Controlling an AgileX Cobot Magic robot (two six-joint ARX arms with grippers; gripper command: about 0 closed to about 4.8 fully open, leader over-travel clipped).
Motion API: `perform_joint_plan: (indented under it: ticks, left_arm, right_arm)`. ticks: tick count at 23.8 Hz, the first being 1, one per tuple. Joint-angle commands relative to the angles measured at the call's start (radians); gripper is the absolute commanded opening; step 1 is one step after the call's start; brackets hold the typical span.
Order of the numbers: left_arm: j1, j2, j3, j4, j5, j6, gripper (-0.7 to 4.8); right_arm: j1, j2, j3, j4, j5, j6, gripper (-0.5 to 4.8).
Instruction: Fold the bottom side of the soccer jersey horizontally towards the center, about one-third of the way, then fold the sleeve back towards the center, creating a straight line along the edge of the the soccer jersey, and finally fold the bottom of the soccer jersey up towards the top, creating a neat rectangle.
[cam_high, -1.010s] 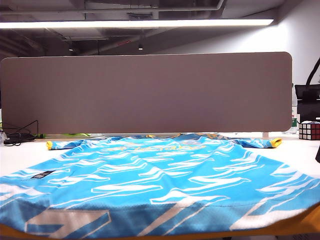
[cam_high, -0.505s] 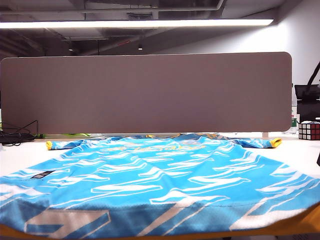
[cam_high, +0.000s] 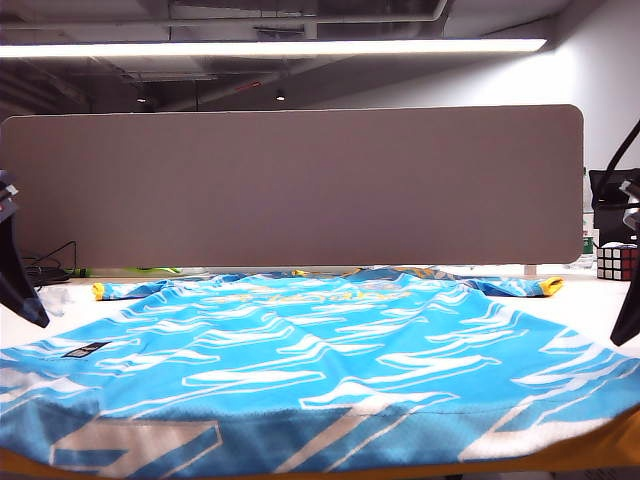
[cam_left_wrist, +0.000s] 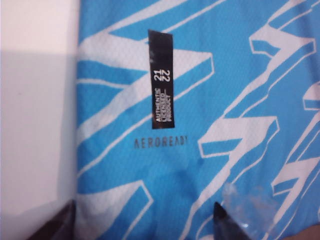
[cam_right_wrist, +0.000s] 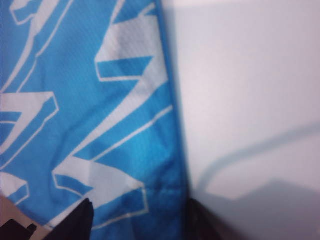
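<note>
The soccer jersey (cam_high: 320, 340), sky blue with white wavy streaks, lies spread flat on the white table (cam_high: 590, 300). The bottom of the soccer jersey (cam_high: 320, 445) is nearest the exterior camera. Its yellow-cuffed sleeves (cam_high: 112, 290) point outward at the far end. My left gripper (cam_high: 35, 310) hangs at the jersey's left side. In the left wrist view this gripper (cam_left_wrist: 145, 222) is open, one finger over the table and one over the fabric near a black label (cam_left_wrist: 161, 75). My right gripper (cam_high: 625, 322) hangs at the right side. In its wrist view it (cam_right_wrist: 140, 217) is open, straddling the jersey's side edge (cam_right_wrist: 172, 125).
A grey partition board (cam_high: 300, 180) closes off the table's far side. A Rubik's cube (cam_high: 618, 262) sits at the back right and dark cables (cam_high: 45, 270) at the back left. A small clear plastic scrap (cam_left_wrist: 250, 205) hangs on a finger of the left gripper.
Both grippers have come down into the exterior view, the left at the left edge and the right at the right edge. The jersey has not moved.
</note>
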Motion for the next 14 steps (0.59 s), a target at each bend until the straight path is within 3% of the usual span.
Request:
perform_joint_plan:
  ticks: [1,8,11,14]
  left_arm:
    - [-0.002,0.019,-0.016,-0.085,-0.048,-0.003,3.5]
    - [-0.002,0.065,-0.016,-0.105,-0.018,0.0,3.49]
    - [-0.002,0.069,-0.016,-0.108,0.024,0.0,3.3]
    - [-0.002,0.069,-0.016,-0.116,0.035,0.0,2.76]
  right_arm:
    - [0.006,0.017,-0.013,-0.034,-0.004,0.0,2.57]
    - [0.054,0.018,-0.013,-0.035,-0.048,0.005,2.57]
    - [0.071,0.018,-0.013,-0.035,-0.048,0.009,2.56]
    - [0.076,0.021,-0.013,-0.026,-0.048,0.027,2.56]
